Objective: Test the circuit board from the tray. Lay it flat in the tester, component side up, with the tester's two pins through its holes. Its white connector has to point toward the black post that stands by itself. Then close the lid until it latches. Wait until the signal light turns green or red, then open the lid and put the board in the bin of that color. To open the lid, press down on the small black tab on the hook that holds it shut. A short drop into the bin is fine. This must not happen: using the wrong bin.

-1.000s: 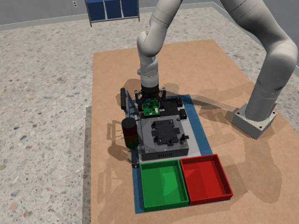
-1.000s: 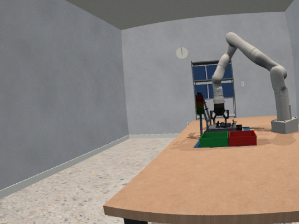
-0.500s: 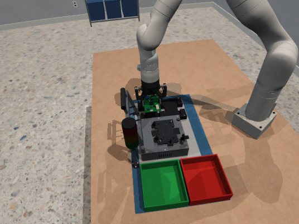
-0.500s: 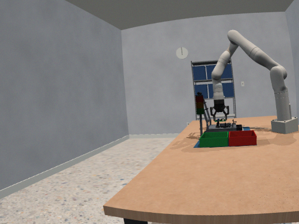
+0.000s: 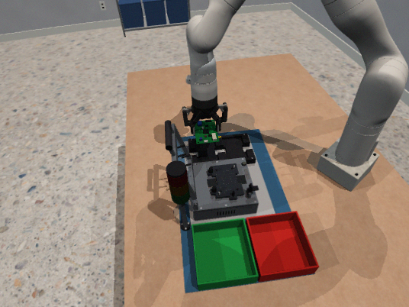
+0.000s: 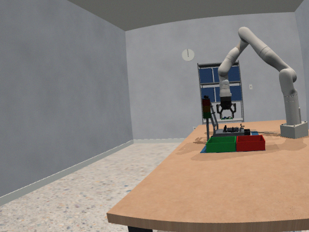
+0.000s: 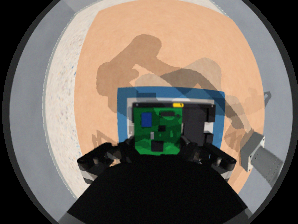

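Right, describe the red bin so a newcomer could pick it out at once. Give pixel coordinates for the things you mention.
On the brown table, a blue mat [image 5: 275, 191] [image 7: 122, 117] lies under the grey tester [image 5: 225, 209]. At the mat's end nearest the exterior camera, two shallow, open-topped square bins stand side by side. The red bin [image 5: 280, 244] [image 6: 251, 145] is the one nearer the arm's base; its neighbour is green.

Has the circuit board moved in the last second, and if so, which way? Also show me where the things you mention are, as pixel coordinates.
Yes, upward: in the exterior view the circuit board [image 5: 206, 134] [image 6: 226, 118] [image 7: 160, 131] was about level with the tester's [image 5: 229, 179] [image 6: 230, 133] top fittings; now it hangs clearly above them.
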`<state>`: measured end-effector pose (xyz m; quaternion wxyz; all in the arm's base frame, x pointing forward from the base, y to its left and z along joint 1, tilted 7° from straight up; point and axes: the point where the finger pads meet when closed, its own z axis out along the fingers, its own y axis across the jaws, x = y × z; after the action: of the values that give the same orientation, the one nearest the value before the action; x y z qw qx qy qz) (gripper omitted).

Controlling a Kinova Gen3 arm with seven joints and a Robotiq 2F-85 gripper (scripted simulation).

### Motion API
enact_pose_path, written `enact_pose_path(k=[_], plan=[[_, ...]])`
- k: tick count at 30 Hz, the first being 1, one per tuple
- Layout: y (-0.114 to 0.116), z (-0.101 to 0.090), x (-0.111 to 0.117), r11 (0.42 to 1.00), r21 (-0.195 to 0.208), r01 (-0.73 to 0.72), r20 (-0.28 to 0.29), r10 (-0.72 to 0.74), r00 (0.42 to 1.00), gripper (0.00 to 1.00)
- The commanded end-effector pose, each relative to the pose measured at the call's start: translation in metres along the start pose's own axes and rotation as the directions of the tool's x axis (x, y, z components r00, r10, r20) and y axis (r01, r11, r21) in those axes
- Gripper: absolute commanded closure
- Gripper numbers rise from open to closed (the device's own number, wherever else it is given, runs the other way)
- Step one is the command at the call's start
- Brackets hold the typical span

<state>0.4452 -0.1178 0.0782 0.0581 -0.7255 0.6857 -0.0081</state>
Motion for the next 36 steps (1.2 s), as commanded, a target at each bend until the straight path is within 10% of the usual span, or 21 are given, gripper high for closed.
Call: enact_pose_path(k=[1,36], plan=[[-0.001,-0.002,0.002,1.000,0.004,-0.002,-0.003,0.002,1.000,0.23],[0.002,-0.003,-0.010,1.000,0.004,-0.002,-0.003,0.002,1.000,0.23]])
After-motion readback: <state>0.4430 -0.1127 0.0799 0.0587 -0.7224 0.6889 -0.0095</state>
